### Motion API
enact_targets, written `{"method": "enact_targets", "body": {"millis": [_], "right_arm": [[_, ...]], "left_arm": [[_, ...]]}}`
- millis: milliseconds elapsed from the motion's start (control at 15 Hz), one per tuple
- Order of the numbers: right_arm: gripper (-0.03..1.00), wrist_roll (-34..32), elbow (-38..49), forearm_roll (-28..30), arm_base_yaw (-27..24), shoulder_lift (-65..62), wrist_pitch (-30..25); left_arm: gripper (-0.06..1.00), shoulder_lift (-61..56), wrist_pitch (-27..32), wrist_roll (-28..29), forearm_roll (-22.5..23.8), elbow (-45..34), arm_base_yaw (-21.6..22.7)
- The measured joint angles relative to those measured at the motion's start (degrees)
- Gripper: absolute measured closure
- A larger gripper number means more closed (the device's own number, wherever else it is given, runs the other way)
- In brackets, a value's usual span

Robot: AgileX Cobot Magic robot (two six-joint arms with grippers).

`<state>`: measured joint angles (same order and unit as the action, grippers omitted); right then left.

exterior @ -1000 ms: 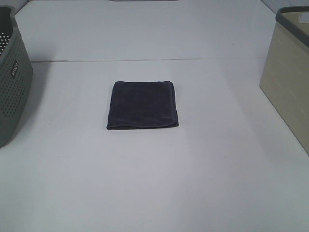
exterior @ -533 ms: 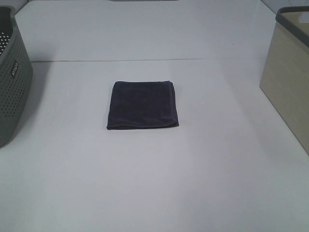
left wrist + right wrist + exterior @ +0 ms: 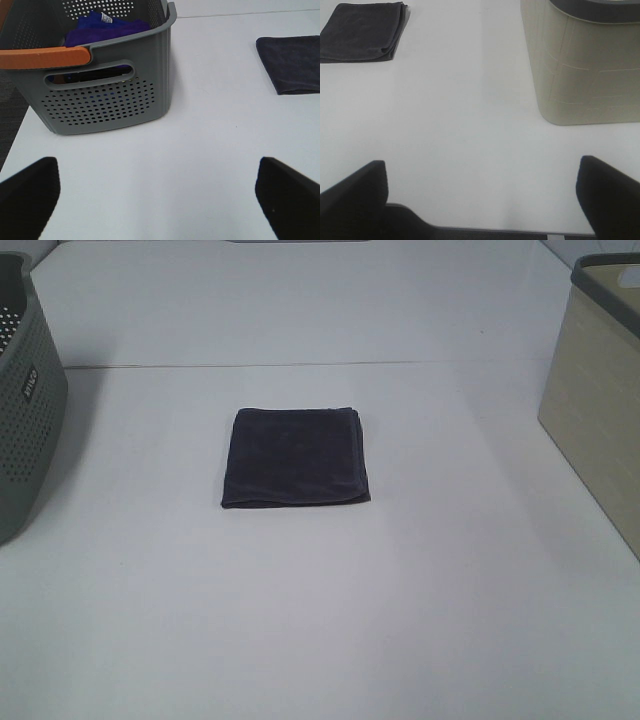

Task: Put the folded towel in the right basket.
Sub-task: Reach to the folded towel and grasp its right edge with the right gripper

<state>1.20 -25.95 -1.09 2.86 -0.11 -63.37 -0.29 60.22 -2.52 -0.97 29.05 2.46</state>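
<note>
A dark folded towel (image 3: 296, 456) lies flat in the middle of the white table; it also shows in the left wrist view (image 3: 292, 70) and the right wrist view (image 3: 362, 31). The right basket (image 3: 600, 390) is beige with a dark rim and stands at the table's right edge; it shows in the right wrist view (image 3: 585, 65). My left gripper (image 3: 160, 200) is open and empty near the table's front left, far from the towel. My right gripper (image 3: 482, 200) is open and empty at the front right. Neither gripper shows in the exterior high view.
A grey perforated basket (image 3: 25, 410) with an orange handle (image 3: 45, 56) stands at the table's left edge and holds a purple cloth (image 3: 107, 27). A seam line (image 3: 300, 365) crosses the table behind the towel.
</note>
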Motion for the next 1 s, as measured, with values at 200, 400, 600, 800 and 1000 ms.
{"method": "enact_targets", "body": {"millis": [200,400,600,800,1000], "right_arm": [[-0.01,0.0,0.0,0.0,0.0,0.0,0.0],[-0.01,0.0,0.0,0.0,0.0,0.0,0.0],[-0.01,0.0,0.0,0.0,0.0,0.0,0.0],[-0.01,0.0,0.0,0.0,0.0,0.0,0.0],[-0.01,0.0,0.0,0.0,0.0,0.0,0.0]], "left_arm": [[-0.04,0.0,0.0,0.0,0.0,0.0,0.0],[-0.04,0.0,0.0,0.0,0.0,0.0,0.0],[-0.04,0.0,0.0,0.0,0.0,0.0,0.0],[-0.04,0.0,0.0,0.0,0.0,0.0,0.0],[-0.04,0.0,0.0,-1.5,3.4,0.0,0.0]]}}
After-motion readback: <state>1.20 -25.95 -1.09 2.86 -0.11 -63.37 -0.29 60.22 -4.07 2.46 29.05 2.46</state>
